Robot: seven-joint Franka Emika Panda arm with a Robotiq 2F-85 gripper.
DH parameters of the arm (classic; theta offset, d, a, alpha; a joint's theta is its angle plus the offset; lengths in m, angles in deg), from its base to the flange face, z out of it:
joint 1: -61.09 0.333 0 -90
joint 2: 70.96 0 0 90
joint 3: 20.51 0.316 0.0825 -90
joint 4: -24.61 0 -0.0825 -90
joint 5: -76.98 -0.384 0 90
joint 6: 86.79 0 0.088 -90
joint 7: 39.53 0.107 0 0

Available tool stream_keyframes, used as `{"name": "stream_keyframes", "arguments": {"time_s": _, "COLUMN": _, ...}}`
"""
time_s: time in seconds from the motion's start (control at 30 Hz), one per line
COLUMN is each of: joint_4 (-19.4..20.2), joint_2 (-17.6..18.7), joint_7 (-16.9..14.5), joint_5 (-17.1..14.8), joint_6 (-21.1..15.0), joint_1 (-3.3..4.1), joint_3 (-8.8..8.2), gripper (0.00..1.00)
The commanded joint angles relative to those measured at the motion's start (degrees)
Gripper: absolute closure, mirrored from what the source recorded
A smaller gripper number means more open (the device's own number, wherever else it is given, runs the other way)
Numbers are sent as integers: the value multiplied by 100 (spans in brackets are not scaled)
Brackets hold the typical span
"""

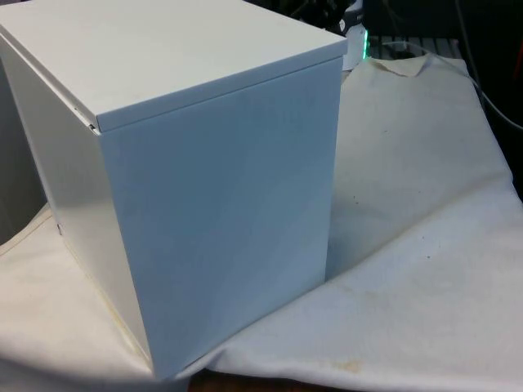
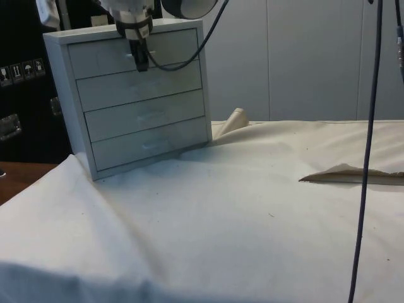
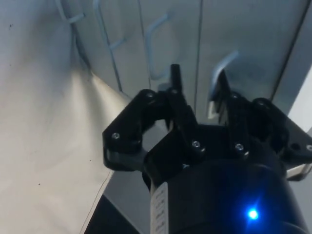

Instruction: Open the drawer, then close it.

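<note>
Standing on the white cloth (image 2: pixel 252 214) at one end of the table, the chest of drawers (image 2: pixel 136 95) has four drawers stacked one above the other. All four look shut. In the front view the chest turns mainly a plain side to the camera, so nothing of the drawers shows there.

The gripper (image 2: pixel 140 60) hangs right in front of the top drawer (image 2: pixel 132 53), at the spot where its handle (image 3: pixel 222 73) sticks out. In the wrist view the two fingers (image 3: pixel 175 80) are spread apart, with the pale curved handle sitting in the gap between them — one finger on each side. They do not look like they are squeezing it yet.

What could go wrong? The handle is thin and smooth. If the fingers close too far out near its edge, they may slip off when the arm pulls, and the drawer stays shut. If the arm pulls a bit sideways or down and not straight out, the drawer may jam. The chest also looks light and just sits on the loose cloth, so a hard pull may drag or tip the whole chest — the cloth could bunch up under it. Later, pushing the drawer back too fast could shove the chest away.
</note>
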Motion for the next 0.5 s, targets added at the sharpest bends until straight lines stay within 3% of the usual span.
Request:
{"name": "stream_keyframes", "arguments": {"time_s": 0.0, "joint_4": 0, "joint_2": 23, "joint_7": -46, "joint_5": -80, "joint_6": -57, "joint_1": -40, "joint_3": 34, "gripper": 74}}
{"name": "stream_keyframes", "arguments": {"time_s": 0.17, "joint_4": -52, "joint_2": 11, "joint_7": -29, "joint_5": 0, "joint_6": 0, "joint_1": -6, "joint_3": -34, "gripper": 98}}
{"name": "stream_keyframes", "arguments": {"time_s": 0.37, "joint_4": -34, "joint_2": 17, "joint_7": -63, "joint_5": 0, "joint_6": -6, "joint_1": -6, "joint_3": -23, "gripper": 98}}
{"name": "stream_keyframes", "arguments": {"time_s": 0.47, "joint_4": 17, "joint_2": -40, "joint_7": -29, "joint_5": 63, "joint_6": 34, "joint_1": 52, "joint_3": -40, "gripper": 98}}
